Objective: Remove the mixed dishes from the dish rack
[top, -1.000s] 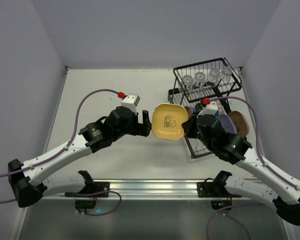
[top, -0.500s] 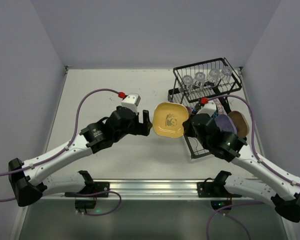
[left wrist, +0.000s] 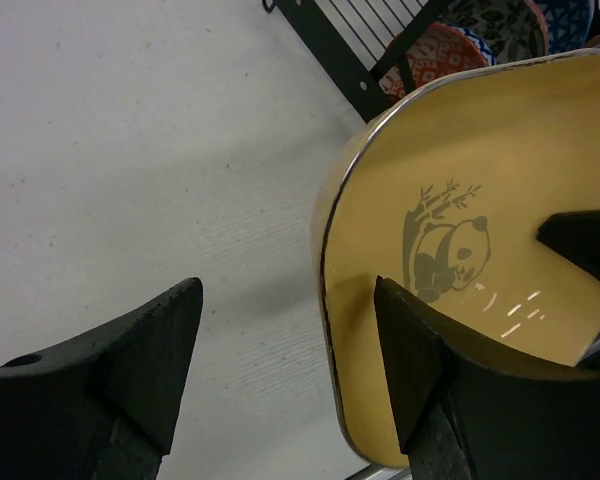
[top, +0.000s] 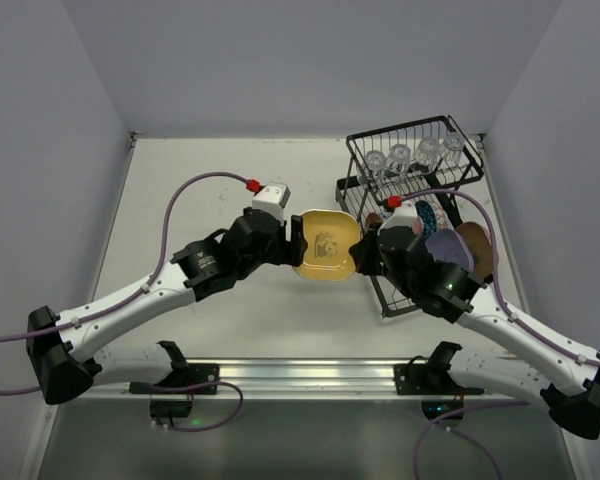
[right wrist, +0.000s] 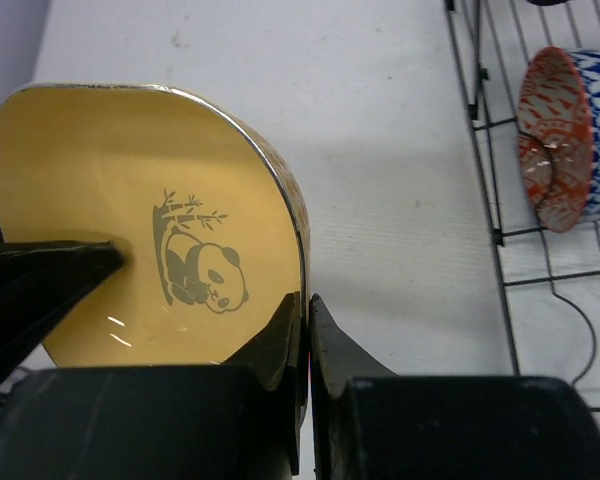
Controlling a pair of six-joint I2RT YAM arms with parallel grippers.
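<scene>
At the far right of the pale desk (top: 200,190), toward 1 o'clock in the top view, stood the black wire dish rack (top: 420,183), with its upper basket at the back and its wider lower tray reaching toward the arms. The right arm lay across that lower tray and hid much of it.

Near the middle of the desk, at about 8 o'clock from the rack and clear of its wires, the yellow plate (top: 325,243) was held off the surface between the two arms. It was tilted, so the panda on its face showed to both wrist cameras.

The right claw (top: 365,250) came in at the plate's 3 o'clock, its fingers pinched tight on the rim. The left claw (top: 293,240) sat at the plate's 9 o'clock, spread wide astride the opposite edge, with one finger in front of the plate's face and the other out over bare desk. Whether either finger touched the plate could not be told.

Behind the right arm, a lavender plate (top: 445,250) and a tan-brown plate (top: 477,245) stood on edge side by side in the lower tray. A patterned bowl (right wrist: 570,135), red inside and blue outside, lay tipped on its side among the tray wires. Four glass cups (top: 400,157) stood in a row in the upper basket.
</scene>
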